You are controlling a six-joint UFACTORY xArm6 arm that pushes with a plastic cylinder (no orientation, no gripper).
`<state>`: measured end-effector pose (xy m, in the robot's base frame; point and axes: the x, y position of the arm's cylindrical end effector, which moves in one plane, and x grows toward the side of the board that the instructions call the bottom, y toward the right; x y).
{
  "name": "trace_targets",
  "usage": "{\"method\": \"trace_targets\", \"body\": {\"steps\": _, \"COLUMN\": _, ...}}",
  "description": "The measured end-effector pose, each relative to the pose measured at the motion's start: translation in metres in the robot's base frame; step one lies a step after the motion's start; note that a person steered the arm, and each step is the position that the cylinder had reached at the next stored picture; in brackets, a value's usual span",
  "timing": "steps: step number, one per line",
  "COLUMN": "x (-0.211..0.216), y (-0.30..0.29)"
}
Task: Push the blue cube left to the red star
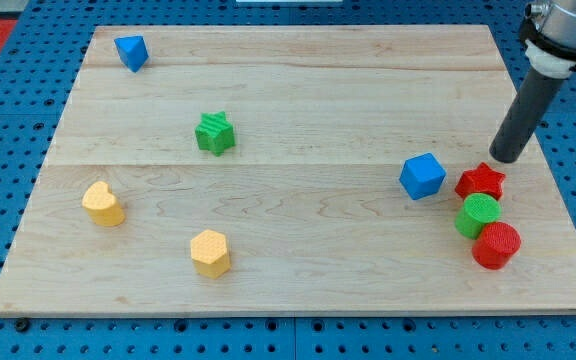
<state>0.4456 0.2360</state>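
Observation:
The blue cube [423, 176] sits on the wooden board at the view's right, just left of the red star [481, 181], with a narrow gap between them. My tip [508, 157] is down on the board just above and to the right of the red star, well right of the blue cube and touching neither that I can tell.
A green cylinder [479, 214] and a red cylinder [496, 245] sit right below the red star. A green star [215, 133] is at centre left, a blue triangular block [131, 52] at top left, a yellow block [103, 203] and a yellow hexagon [210, 252] at lower left. The board's right edge [558, 180] is close.

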Motion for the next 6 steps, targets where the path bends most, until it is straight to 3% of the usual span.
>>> {"method": "trace_targets", "body": {"steps": 2, "x": 0.025, "y": -0.01}}
{"method": "trace_targets", "body": {"steps": 3, "x": -0.004, "y": -0.009}}
{"method": "trace_targets", "body": {"steps": 4, "x": -0.058, "y": -0.076}}
{"method": "trace_targets", "body": {"steps": 5, "x": -0.033, "y": -0.142}}
{"method": "trace_targets", "body": {"steps": 6, "x": -0.013, "y": -0.089}}
